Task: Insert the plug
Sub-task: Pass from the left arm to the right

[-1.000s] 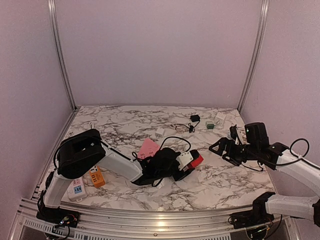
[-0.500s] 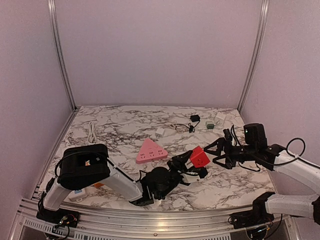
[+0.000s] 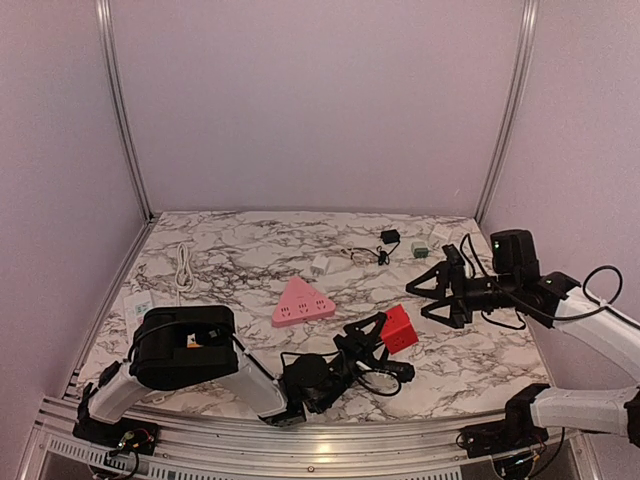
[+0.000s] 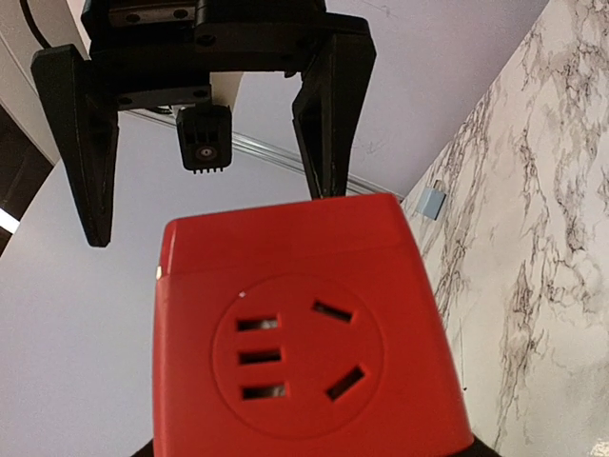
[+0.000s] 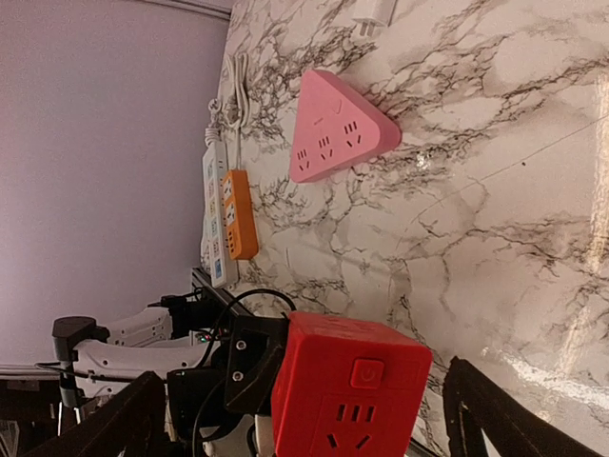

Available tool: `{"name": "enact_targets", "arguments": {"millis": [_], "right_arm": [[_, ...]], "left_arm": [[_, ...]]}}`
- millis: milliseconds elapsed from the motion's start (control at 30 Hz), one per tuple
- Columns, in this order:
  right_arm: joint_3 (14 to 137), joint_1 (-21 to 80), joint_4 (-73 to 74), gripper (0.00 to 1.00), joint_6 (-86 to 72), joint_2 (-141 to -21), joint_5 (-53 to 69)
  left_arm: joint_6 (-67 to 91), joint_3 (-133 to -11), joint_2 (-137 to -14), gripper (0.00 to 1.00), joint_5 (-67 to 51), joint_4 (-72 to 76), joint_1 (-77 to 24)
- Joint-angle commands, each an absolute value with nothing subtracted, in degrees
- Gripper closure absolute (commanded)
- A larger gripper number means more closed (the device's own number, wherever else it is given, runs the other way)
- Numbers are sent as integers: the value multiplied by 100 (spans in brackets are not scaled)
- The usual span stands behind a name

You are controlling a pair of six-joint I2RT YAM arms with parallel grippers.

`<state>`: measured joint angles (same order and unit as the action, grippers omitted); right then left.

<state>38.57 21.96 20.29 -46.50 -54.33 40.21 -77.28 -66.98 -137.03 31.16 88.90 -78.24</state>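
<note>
The left arm (image 3: 185,345) lies low along the near edge of the white marble table with dark veins (image 3: 250,250). It is stretched out to the right, in front of the flat pink triangle power strip (image 3: 302,302). The left gripper (image 3: 380,340) is clamped on a red plastic cube socket (image 3: 399,327) and holds it up off the table, to the right of the pink triangle and nearer to the arm bases. The right arm (image 3: 590,325) reaches in from the right side, bent at the elbow, with its wrist level. The right gripper (image 3: 432,290) points at the red cube from the side away from the pink triangle. Its two black fingers (image 4: 328,105) stand wide apart with nothing between them, and they are not touching the cube. The cube is smooth and shiny with soft round corners. One face has a round dish with three flat slots and two slanted slots. Another face has a small square button. The pink triangle has round corners and sets of slots on top. Left of the pink triangle, at the table's edge, a long orange power strip (image 5: 239,214) lies just beside a long white power strip (image 5: 211,190). A looped white cord (image 3: 183,262) lies farther back on that side. A small black plug with a thin black cord (image 3: 390,237) lies on the table behind and to the right of the pink triangle, well apart from the cube.
</note>
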Motion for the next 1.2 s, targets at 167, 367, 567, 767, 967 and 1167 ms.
{"name": "enact_targets", "arguments": {"millis": [167,367,567,767,967,1167], "right_arm": [[3967,2599,2445,5,-4420,-5553,3901],[3761,2604,2388,6,-4386,-5616,3774],[3663,2661,2184,8,-4450,-5707,3884],[3454,2680,1840,12,-4634,-5795,4099],[3428,2698,1626,19,-4792,-5834,4272],[3415,2728,1524,25,-4864,-5914,4322]], "left_arm": [[-8049,-6730,-13742,100,3199,9938,-7910],[-8034,-6750,-13694,100,3241,9962,-7927],[-8090,-6798,-13698,100,3226,9967,-7931],[-8051,-6838,-13719,100,3260,9962,-7937],[-8023,-6846,-13729,100,3254,9967,-7944],[-8032,-6896,-13761,100,3243,9953,-7945]]}}
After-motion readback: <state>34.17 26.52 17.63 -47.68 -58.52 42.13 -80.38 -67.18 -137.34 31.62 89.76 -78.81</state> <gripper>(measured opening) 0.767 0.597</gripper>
